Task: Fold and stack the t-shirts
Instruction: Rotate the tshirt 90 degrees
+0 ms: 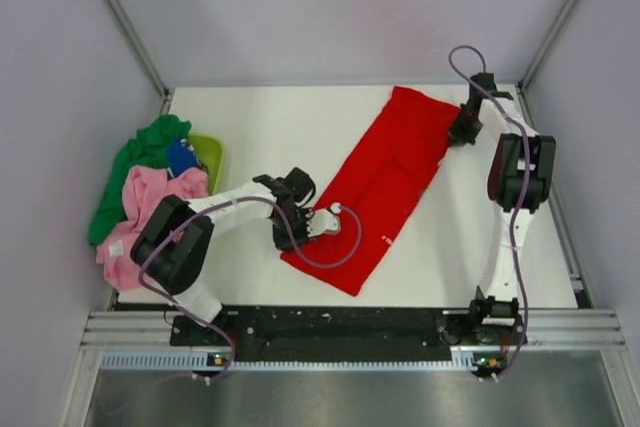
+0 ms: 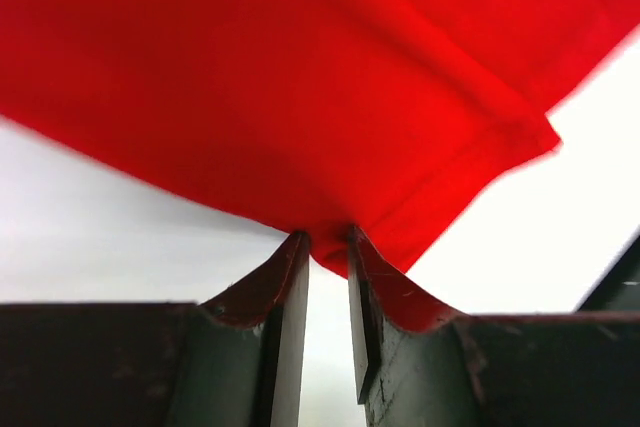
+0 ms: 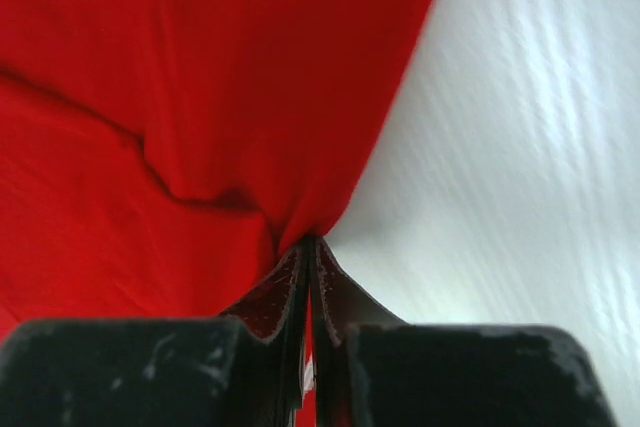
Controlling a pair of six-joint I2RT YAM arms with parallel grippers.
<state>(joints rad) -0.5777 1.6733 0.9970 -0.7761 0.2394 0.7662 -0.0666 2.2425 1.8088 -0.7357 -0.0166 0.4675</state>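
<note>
The red t-shirt (image 1: pixel 385 182) lies as a long folded strip slanting from the table's far right to the near middle. A small white mark shows near its right edge. My left gripper (image 1: pixel 330 219) is at the strip's near left edge, its jaws narrowly apart and pinching the red hem (image 2: pixel 440 187) at their tips (image 2: pixel 329 242). My right gripper (image 1: pixel 462 132) is at the far right corner, shut tight on a pinch of red cloth (image 3: pixel 200 97) at its tips (image 3: pixel 310 242). Green (image 1: pixel 140 152), pink (image 1: pixel 150 202) and blue (image 1: pixel 182 157) t-shirts lie heaped at the left.
A lime-green plastic basket (image 1: pixel 212 155) sits under the heap at the table's left edge. Grey walls and metal frame posts (image 1: pixel 125 22) enclose the white table (image 1: pixel 270 122). The arms' base rail (image 1: pixel 340 325) runs along the near edge.
</note>
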